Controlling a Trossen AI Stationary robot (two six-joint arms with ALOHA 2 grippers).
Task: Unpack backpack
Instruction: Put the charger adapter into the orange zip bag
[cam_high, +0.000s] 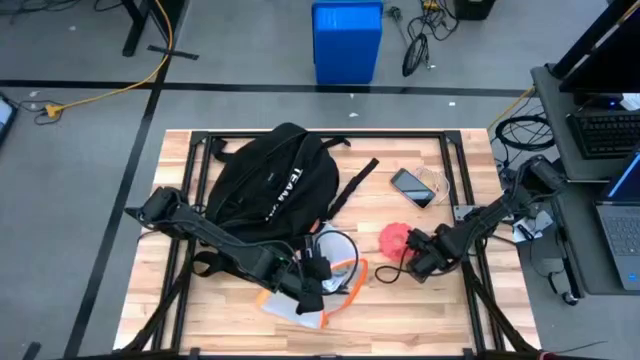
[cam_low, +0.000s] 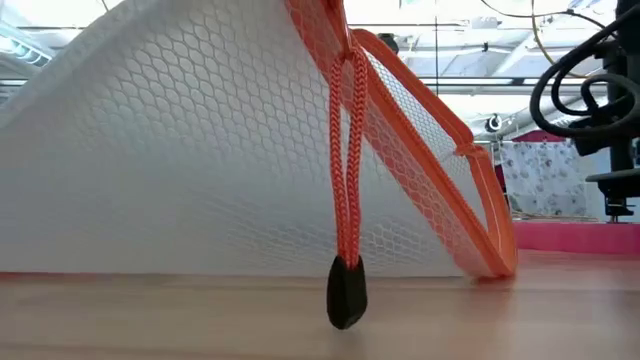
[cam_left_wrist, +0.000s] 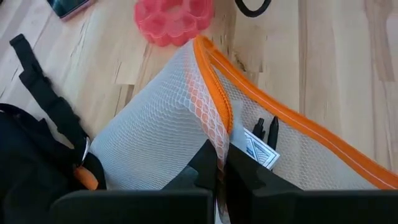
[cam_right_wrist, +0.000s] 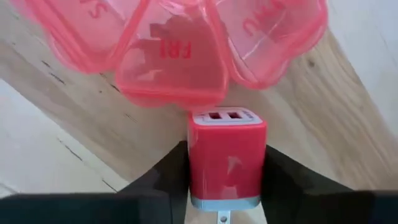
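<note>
The black backpack (cam_high: 270, 180) lies at the table's far left, a strap (cam_high: 358, 182) trailing to its right. In front of it is a white mesh pouch (cam_high: 335, 270) with an orange zipper (cam_left_wrist: 273, 106); my left gripper (cam_left_wrist: 219, 180) is shut on it. A card and dark items show inside the pouch. Its orange pull cord (cam_low: 345, 200) hangs down to the table. To the right, my right gripper (cam_right_wrist: 227, 168) is shut on a red USB charger block (cam_right_wrist: 227, 152), just short of a pink pill organizer (cam_high: 395, 240). My left gripper pinches the pouch's mesh beside the orange zipper edge (cam_left_wrist: 217, 134) between its two fingers. That part is raised, and the mesh slopes down from it like a tent. The pouch's lower edge (cam_low: 250, 270) lies on the table. My right gripper pinches the charger block by its two opposite sides (cam_right_wrist: 194, 162) between its two fingers. The block's USB-port end (cam_right_wrist: 225, 116) points forward at the pill organizer. Its plug prongs (cam_right_wrist: 221, 217) point back toward the wrist. Whether it is clear of the table I cannot tell.
A phone (cam_high: 412, 187) lies at the far right of the table with a clear wrapper beside it. A black cable loop (cam_high: 390, 272) of my right arm hangs next to the pill organizer. Bare wood shows at the near left and near right.
</note>
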